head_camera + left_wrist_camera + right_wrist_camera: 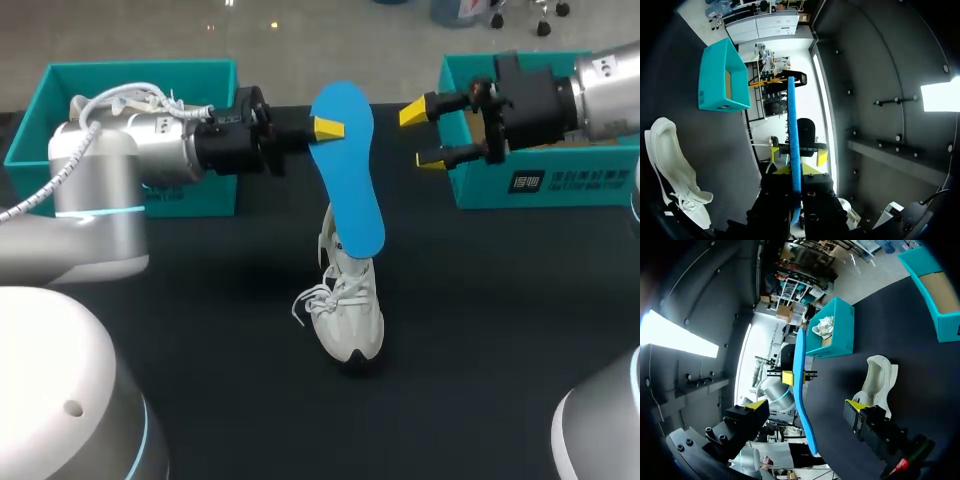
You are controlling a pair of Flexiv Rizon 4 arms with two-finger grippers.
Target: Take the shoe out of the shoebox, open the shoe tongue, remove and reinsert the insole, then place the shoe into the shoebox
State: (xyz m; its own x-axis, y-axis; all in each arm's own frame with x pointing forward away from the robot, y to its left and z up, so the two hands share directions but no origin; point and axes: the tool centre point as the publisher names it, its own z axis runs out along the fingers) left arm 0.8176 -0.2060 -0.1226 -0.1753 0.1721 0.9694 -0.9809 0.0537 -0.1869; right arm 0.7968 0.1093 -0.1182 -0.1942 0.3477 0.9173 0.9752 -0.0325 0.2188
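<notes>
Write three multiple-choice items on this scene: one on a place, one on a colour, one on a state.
1. Where is the white shoe? A in a box; B on the table; C held in the air.
2. The insole is: A blue; B white; C yellow.
3. The left gripper is: A open; B shut on the insole; C out of view.

Answers: B, it lies on the dark surface; A, it is blue in every view; B, the fingers clamp one end from both sides.
</notes>
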